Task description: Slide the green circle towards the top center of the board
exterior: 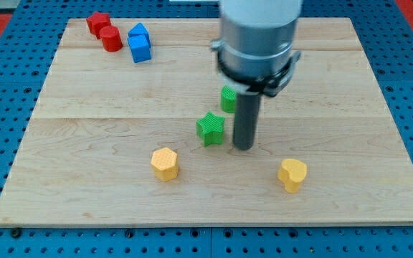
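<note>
Here my tip [243, 147] (no claw fitted) stands below the green circle [228, 98].

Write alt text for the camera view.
My tip rests on a wooden board, just right of a green star and below the half-hidden green circle.

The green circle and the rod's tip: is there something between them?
No. In the camera view my tip sits just below the green circle, which the rod partly hides. Only bare board separates them; the green star lies to the tip's left.
</note>
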Motion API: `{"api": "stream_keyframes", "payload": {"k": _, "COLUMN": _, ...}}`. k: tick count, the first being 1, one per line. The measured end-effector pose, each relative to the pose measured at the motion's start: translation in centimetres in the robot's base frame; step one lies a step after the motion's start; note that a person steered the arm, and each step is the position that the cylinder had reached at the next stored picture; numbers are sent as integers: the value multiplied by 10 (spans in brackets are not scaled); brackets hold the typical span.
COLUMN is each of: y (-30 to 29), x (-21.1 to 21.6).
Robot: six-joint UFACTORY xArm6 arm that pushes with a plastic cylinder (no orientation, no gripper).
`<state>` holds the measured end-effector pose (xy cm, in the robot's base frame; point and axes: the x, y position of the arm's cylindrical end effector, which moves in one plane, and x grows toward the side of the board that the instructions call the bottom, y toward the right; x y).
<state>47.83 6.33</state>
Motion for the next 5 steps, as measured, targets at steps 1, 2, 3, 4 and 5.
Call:
{"api": "stream_keyframes", "payload": {"k": 1, "y": 21, "x": -54}}
{"api": "stream_keyframes", "payload": {"k": 2, "y": 19, "x": -3}}
{"api": "stream_keyframes", "payload": {"k": 3, "y": -71, "x": -13}}
{"api": "stream_keyframes", "payload": {"k": 4, "y": -64, "x": -104}}
{"api": "stream_keyframes", "payload": {"k": 5, "y": -46, "x": -91}}
